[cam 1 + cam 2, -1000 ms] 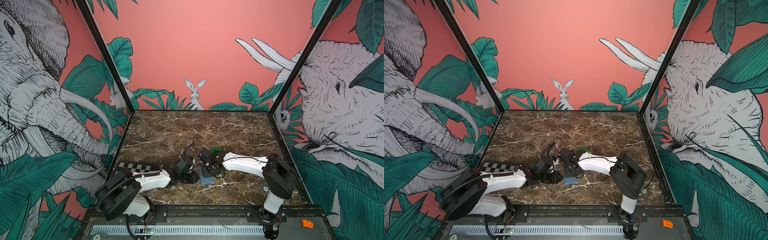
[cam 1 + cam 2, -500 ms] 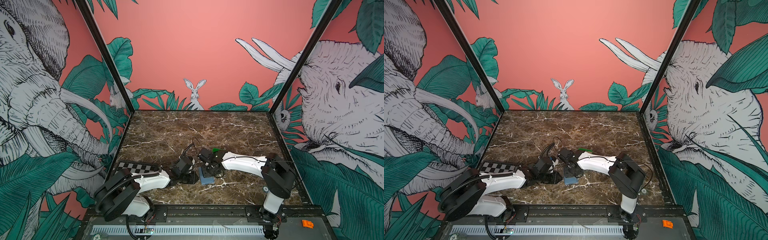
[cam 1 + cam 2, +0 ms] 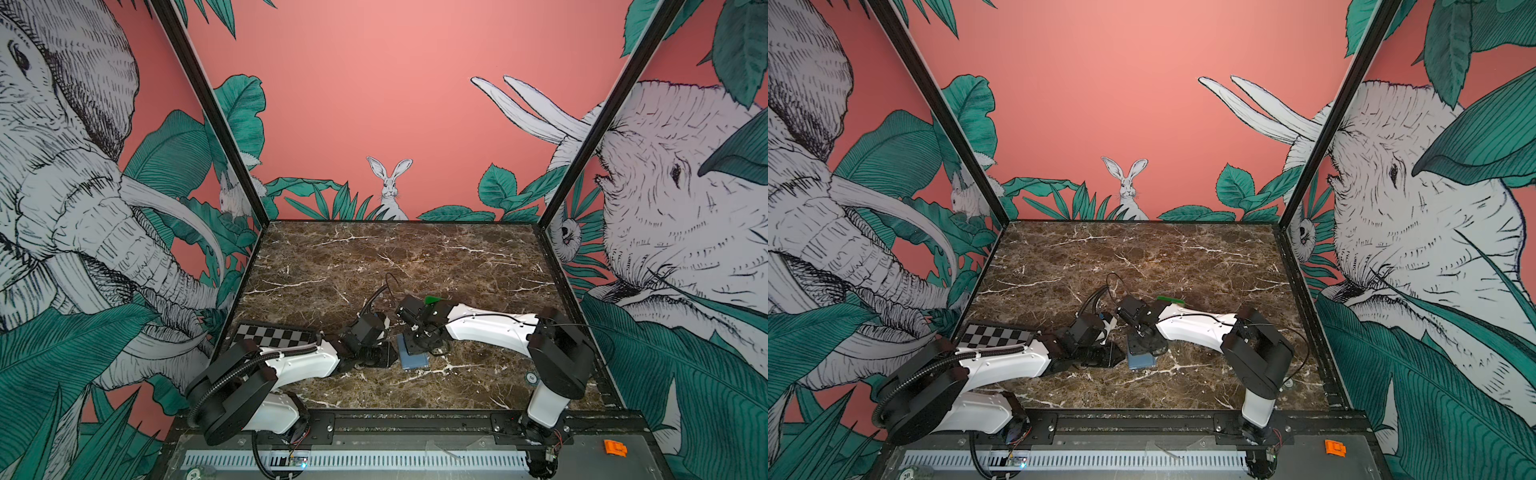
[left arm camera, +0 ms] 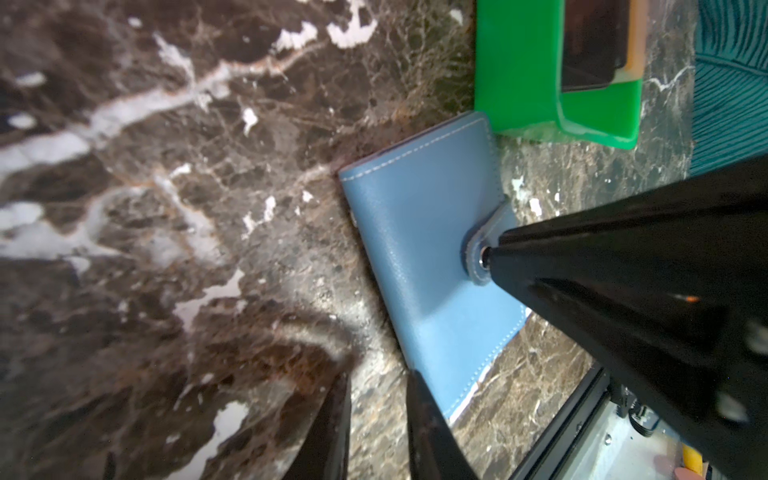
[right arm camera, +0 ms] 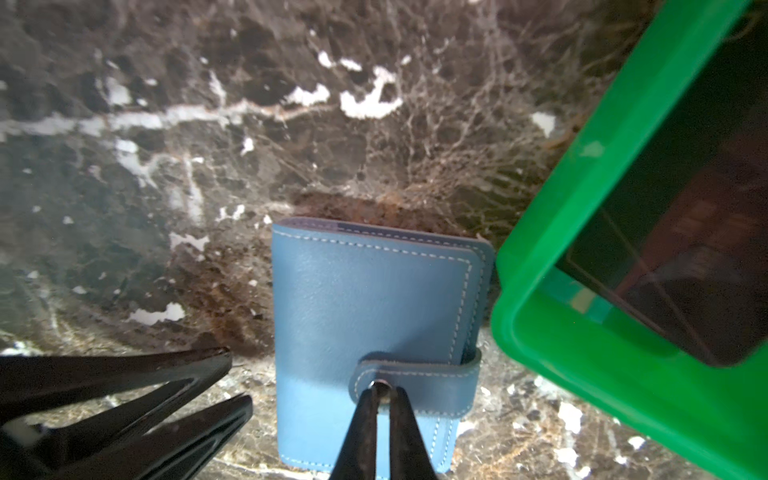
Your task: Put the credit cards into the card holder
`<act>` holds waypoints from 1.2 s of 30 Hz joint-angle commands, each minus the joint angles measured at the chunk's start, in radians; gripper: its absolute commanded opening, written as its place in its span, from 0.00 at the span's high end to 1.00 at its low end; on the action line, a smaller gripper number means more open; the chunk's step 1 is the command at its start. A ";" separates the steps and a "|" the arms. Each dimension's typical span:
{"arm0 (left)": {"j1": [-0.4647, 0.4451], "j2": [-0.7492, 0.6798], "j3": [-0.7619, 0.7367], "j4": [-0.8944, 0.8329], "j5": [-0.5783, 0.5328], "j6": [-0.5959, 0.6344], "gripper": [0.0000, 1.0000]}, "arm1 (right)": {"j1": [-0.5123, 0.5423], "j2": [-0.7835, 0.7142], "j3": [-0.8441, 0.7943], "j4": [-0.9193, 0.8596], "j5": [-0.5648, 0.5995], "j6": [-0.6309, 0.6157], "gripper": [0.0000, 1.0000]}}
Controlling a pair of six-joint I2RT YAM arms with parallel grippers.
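Observation:
The card holder is a slate-blue wallet lying closed on the marble, its snap tab fastened. My right gripper points down at the tab's end, jaws nearly together and pinching it at the metal snap. My left gripper sits low beside the card holder, open by a narrow gap with only marble between its fingers. One finger lies along the holder's edge. The credit cards, a dark one over a tan one, lie in the green tray.
The green tray stands right behind the card holder, mostly hidden by the right arm in both top views. A checkerboard plate lies at the left edge, behind the left arm.

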 commanded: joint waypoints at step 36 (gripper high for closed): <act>0.315 -0.285 0.088 -0.213 -0.104 0.169 0.01 | -0.080 -0.808 -0.398 0.154 0.386 -0.162 0.02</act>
